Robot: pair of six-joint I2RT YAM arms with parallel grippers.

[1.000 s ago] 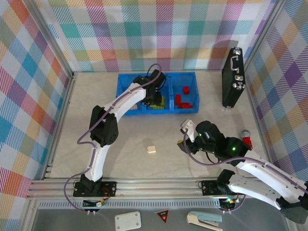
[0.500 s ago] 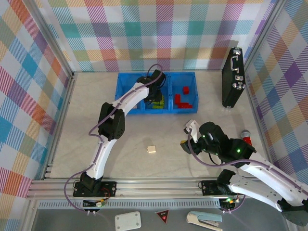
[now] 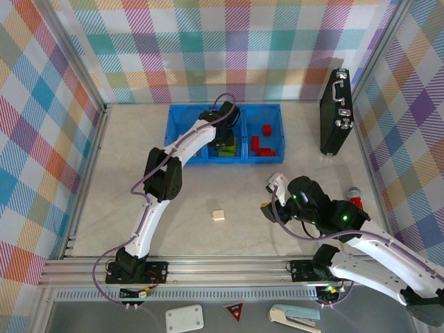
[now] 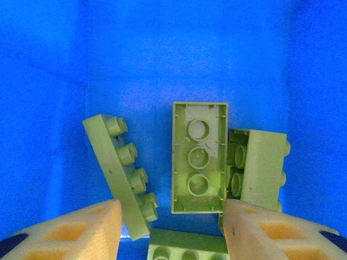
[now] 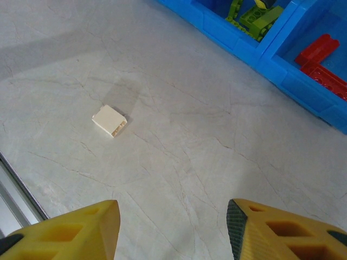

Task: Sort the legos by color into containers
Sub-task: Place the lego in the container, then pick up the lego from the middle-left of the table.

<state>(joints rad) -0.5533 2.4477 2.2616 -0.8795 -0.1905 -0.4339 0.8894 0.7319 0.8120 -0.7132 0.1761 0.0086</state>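
My left gripper [image 3: 225, 143] reaches down into the middle compartment of the blue bin [image 3: 277, 111]. Its fingers [image 4: 70, 230] stand open just above several lime green legos. One green lego [image 4: 199, 157] lies hollow side up ahead of the fingers, another [image 4: 116, 168] leans on its side at the left, and nothing is gripped. Red legos [image 3: 263, 142] lie in the right compartment. A cream lego [image 3: 219, 216] sits alone on the table. My right gripper [image 3: 268, 207] hovers open over bare table, to the right of the cream lego [image 5: 110, 120], with nothing between its fingers [image 5: 70, 233].
A black briefcase [image 3: 336, 111] stands upright at the back right. A red stick with a grey head [image 3: 355, 196] lies by the right wall, partly behind my right arm. The bin's near wall [image 5: 282, 67] runs across the right wrist view's upper right.
The left gripper's jaws have opened wider inside the middle compartment. The right arm drew slightly nearer and to the right, then held still.
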